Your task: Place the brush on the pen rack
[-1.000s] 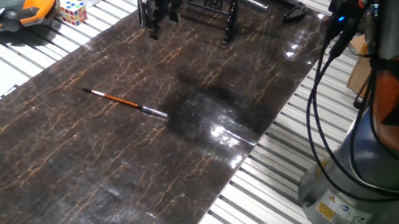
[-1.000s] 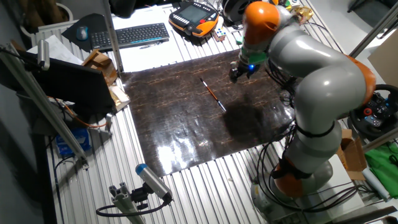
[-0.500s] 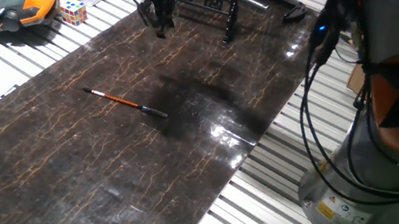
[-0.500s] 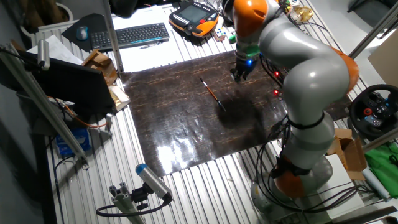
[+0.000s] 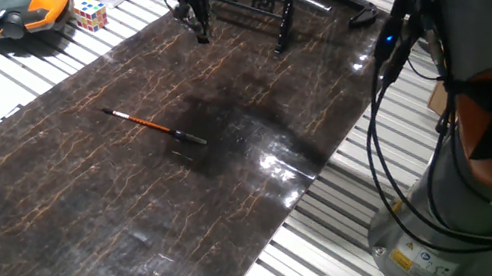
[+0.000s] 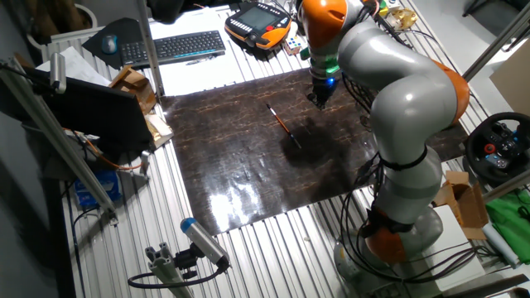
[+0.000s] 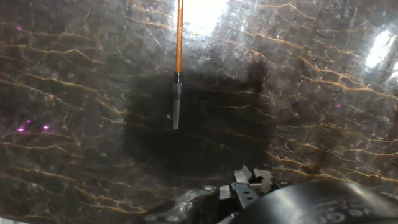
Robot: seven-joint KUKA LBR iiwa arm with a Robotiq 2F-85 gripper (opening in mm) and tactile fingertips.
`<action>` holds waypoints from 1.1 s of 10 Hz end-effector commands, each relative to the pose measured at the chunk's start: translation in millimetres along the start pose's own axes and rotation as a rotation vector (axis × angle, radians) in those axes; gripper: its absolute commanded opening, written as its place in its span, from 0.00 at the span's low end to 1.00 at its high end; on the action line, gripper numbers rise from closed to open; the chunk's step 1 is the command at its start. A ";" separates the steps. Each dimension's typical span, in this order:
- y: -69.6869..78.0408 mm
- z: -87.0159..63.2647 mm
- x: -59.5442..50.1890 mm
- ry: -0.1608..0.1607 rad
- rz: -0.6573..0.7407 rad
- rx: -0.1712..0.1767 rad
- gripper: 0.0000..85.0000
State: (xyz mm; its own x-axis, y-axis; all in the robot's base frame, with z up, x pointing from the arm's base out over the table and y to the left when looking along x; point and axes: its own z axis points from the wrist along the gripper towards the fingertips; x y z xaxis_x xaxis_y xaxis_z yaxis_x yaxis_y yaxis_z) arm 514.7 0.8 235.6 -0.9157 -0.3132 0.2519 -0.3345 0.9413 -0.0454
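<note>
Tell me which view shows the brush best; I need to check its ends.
The first fixed view: the whole brush lies flat on the table, both ends visible. The hand view crops its orange shaft at the top edge. The other fixed view shows it whole but small.

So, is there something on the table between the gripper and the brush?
Nothing visible does. The brush lies alone on the dark tabletop, and the surface from it up to the gripper is bare. The pen rack stands beyond, to the side.

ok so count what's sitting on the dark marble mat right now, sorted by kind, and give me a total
Thin orange-brown brush with silvery-grey end: 1
Black metal pen rack with upright posts and flat feet: 1
Total: 2
The gripper hangs above the mat and is not counted.
</note>
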 end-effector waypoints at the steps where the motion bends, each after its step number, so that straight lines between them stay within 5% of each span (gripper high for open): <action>1: 0.0 -0.1 0.0 0.001 0.000 -0.001 0.01; 3: 0.0 -0.1 0.0 -0.007 -0.009 -0.010 0.01; 4: 0.0 -0.1 0.0 -0.039 0.021 -0.048 0.01; 5: 0.0 -0.1 0.0 -0.043 0.073 -0.153 0.01; 7: 0.0 -0.1 0.0 -0.021 0.127 -0.098 0.01; 8: 0.0 -0.1 0.0 0.015 0.134 -0.083 0.01; 10: 0.0 -0.1 0.0 0.093 0.129 -0.122 0.01; 11: 0.0 -0.1 0.0 0.082 0.146 -0.088 0.01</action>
State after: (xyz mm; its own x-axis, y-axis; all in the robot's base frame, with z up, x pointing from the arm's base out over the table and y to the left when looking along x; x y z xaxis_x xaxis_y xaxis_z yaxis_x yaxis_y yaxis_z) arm 514.7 1.1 235.1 -0.9335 -0.1615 0.3203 -0.1724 0.9850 -0.0057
